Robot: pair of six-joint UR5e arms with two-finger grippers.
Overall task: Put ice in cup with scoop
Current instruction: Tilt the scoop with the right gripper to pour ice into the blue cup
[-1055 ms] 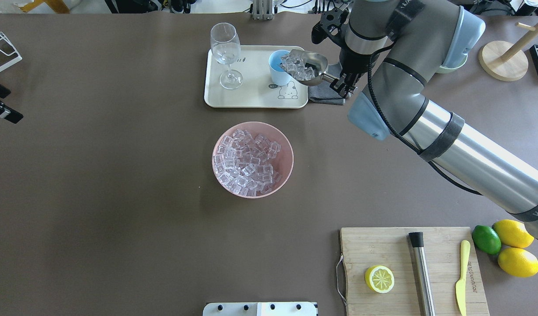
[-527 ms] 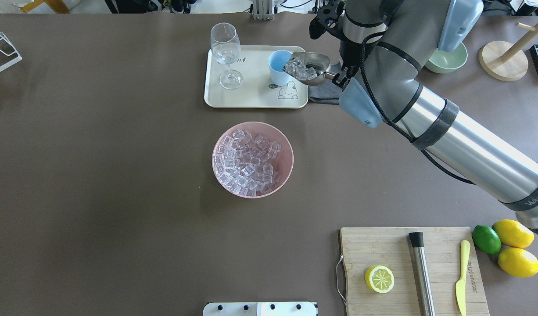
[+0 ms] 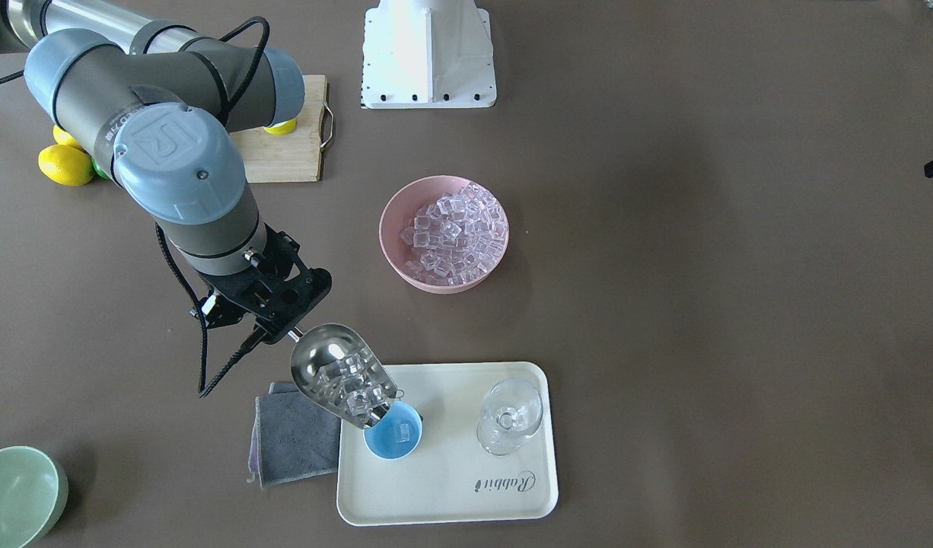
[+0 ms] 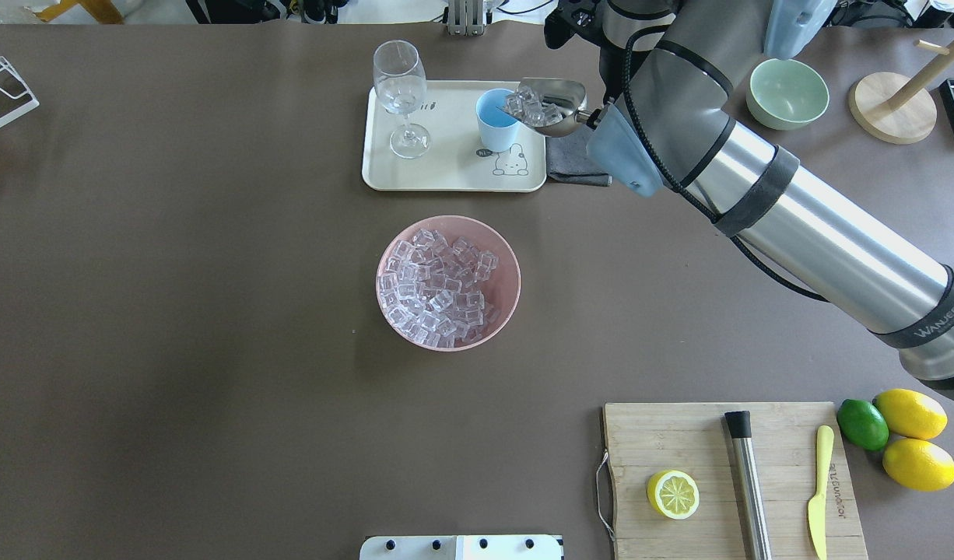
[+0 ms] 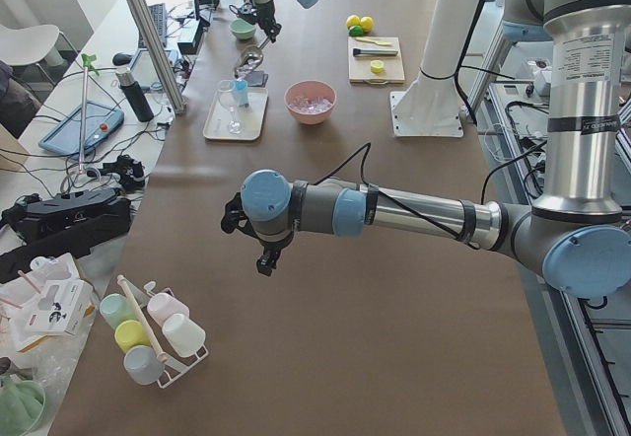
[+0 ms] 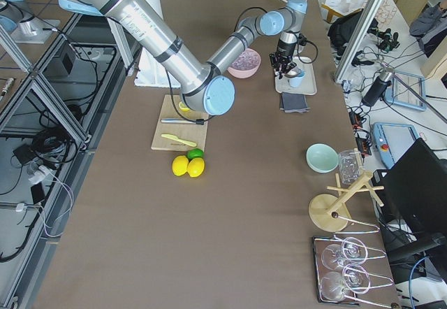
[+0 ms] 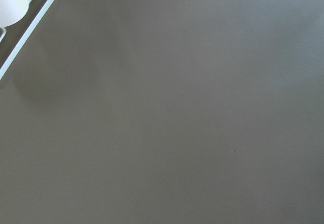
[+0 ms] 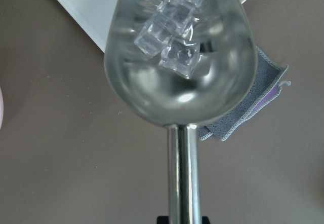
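A brown table point(image 3: 664, 304) fills the front view. We see the right gripper point(image 3: 282, 329) clamped on the handle of the scoop point(image 3: 343, 375), which tilts mouth-down over the cup point(image 3: 393, 440) on a cream tray point(image 3: 451, 495). Ice point(image 3: 352, 387) lies in both. Overhead, a pink bowl point(image 4: 510, 289) sits nearer the robot. From the left side view, the left gripper point(image 5: 264, 256) hangs far off, and we cannot tell how its jaws stand.

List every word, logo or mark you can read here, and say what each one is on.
"Rabbit": printed on the tray, upside down in the front-facing view.
"UR": logo on the right arm's blue joint cap.
"WANJEED…": on the black strap around that arm; its end is hidden.
Cutting board: the print beside the yellow knife is too blurred to read.
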